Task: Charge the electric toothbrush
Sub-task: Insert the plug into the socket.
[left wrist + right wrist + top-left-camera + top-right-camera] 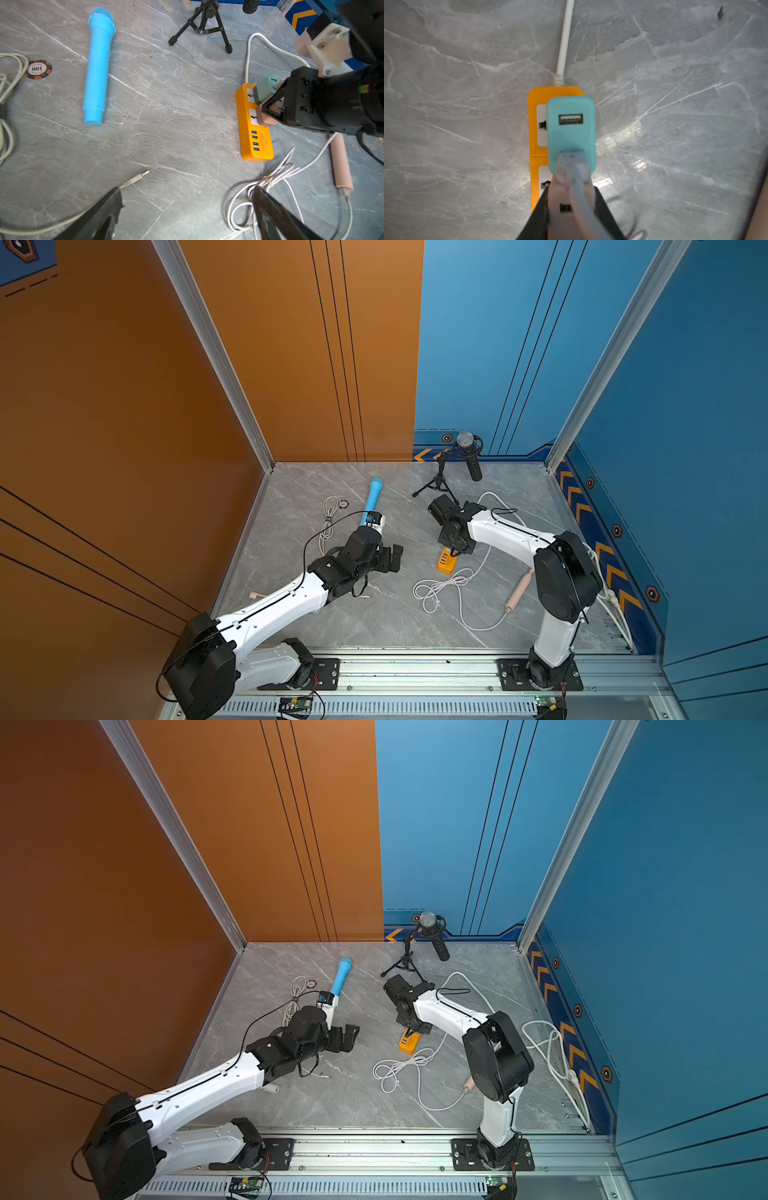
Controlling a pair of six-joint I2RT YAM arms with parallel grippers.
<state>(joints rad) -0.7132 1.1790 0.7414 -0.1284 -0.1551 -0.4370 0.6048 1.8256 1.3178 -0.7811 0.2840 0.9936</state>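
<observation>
The pink electric toothbrush (518, 594) lies on the table near the right arm's base, with a white cable (440, 587) plugged into its lower end and coiled beside it. My right gripper (268, 99) is shut on a pink USB adapter (571, 128), holding it over the second socket of the orange power strip (445, 562). A USB plug (572, 164) sits in one port of the teal adapter at the end socket; the other port is free. Whether the pink adapter's pins are seated is hidden. My left gripper (188, 189) hangs open over bare table left of the strip.
A blue microphone (372, 499) lies at the back left beside a beige cable (328, 522) and a poker chip (38, 69). That cable's loose plug (135, 179) lies near my left fingers. A black microphone on a tripod (440, 477) stands behind the right arm.
</observation>
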